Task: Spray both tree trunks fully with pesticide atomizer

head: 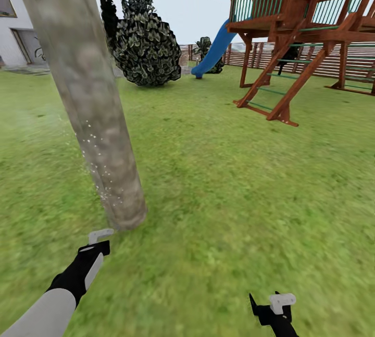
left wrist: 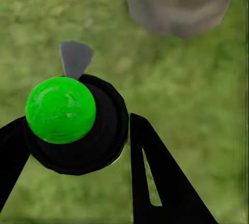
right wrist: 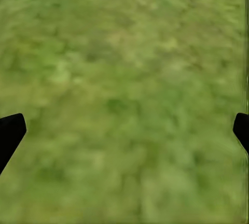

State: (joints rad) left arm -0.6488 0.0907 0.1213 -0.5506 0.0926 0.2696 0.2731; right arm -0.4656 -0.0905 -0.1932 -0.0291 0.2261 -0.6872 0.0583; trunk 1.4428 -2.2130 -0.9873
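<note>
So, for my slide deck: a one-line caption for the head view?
Left gripper points the atomizer at a speckled tree trunk on the lawn.

My head camera looks forward and down across the lawn (head: 219,181), with the tree trunk (head: 86,92) close at left. My left wrist camera stares along the left claw (left wrist: 78,146) at grass from near, sharing that trunk's base (left wrist: 179,3). My right wrist camera faces nearby grass (right wrist: 124,89) alone.

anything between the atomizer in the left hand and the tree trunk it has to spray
Nothing visible. The left hand holds the atomizer just short of the tree trunk, with bare grass between them.
</note>
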